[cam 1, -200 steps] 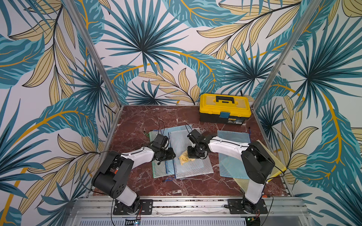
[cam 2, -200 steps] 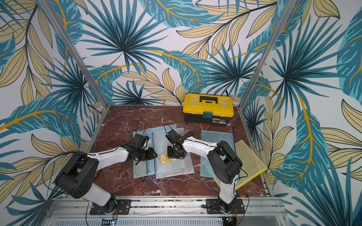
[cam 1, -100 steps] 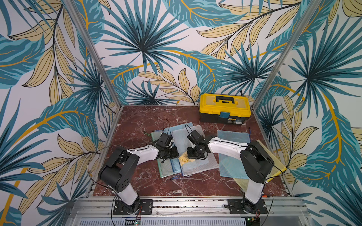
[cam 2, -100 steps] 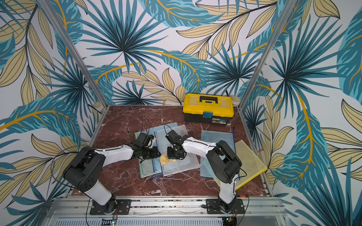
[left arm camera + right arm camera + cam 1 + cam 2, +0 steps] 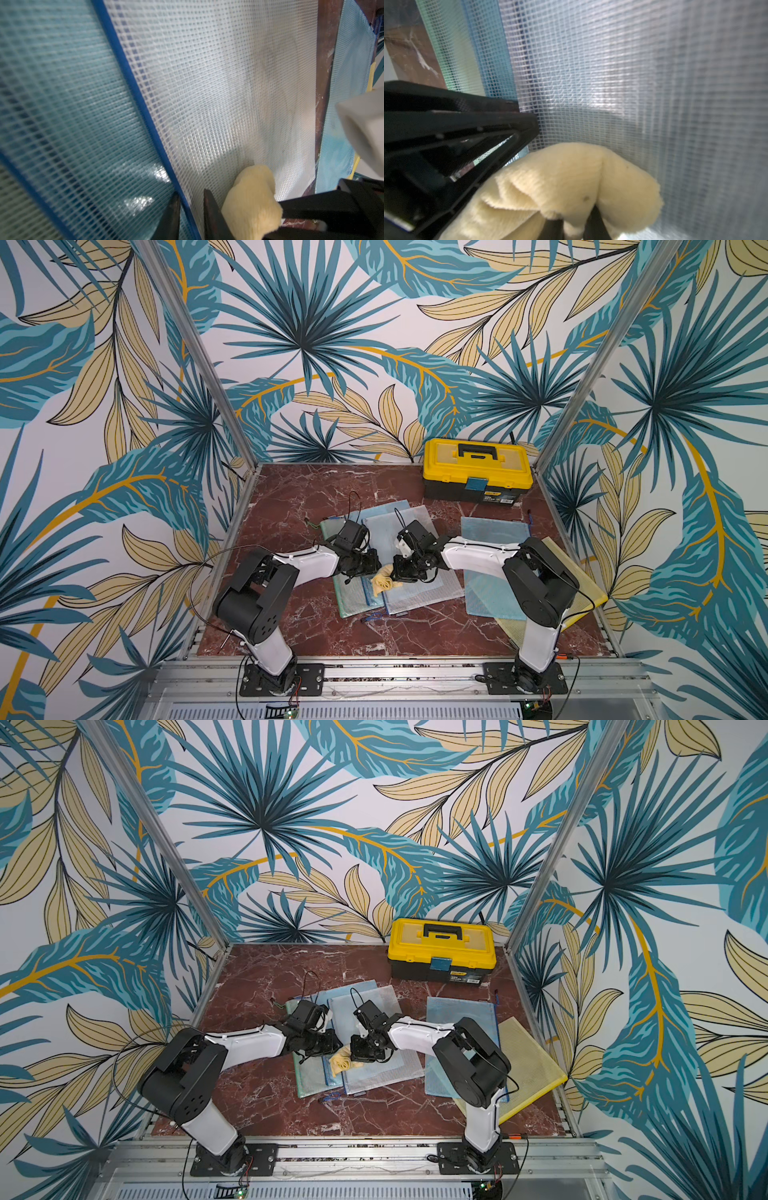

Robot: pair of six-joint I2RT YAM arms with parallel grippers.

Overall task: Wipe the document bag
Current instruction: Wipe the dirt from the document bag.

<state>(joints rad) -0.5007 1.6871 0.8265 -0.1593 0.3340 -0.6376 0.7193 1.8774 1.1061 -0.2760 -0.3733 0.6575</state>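
Marble table carried stacked mesh bags; the white document bag lay topmost at centre. Right gripper was pinched tight on the yellow cloth, pressed on the bag. Left gripper nipped the bag's blue edge (jaws nearly together).

we see our right gripper pressing a crumpled yellow cloth onto the pale mesh document bag.
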